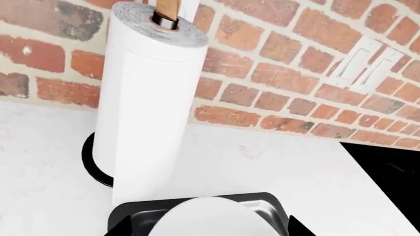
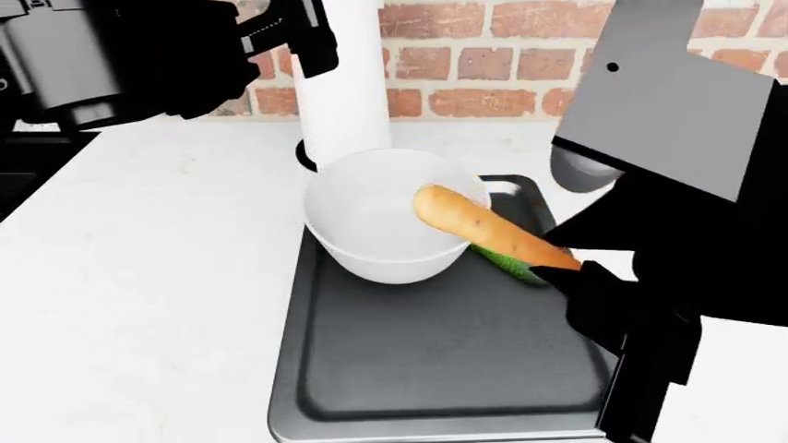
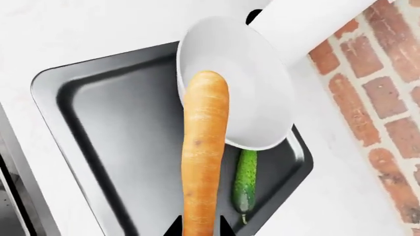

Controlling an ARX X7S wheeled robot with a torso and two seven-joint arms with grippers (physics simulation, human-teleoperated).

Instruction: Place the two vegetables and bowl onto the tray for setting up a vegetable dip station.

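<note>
Brick-backed counter: paper-towel roll (image 2: 345, 83) behind tray (image 2: 431, 369); right fingers (image 3: 198, 227) pinch carrot (image 3: 203, 152); left fingers' state unclear.

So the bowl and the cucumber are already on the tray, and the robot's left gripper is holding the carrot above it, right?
Nearly. The bowl and cucumber do lie on the tray, but the right gripper holds the carrot, not the left. The head view shows the carrot coming from the right arm; the right wrist view shows it between that gripper's fingers.

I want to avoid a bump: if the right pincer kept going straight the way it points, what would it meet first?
Probably the bowl: the carrot held in the right pincer points at its rim. Depth is unclear, so it might pass just above.
</note>
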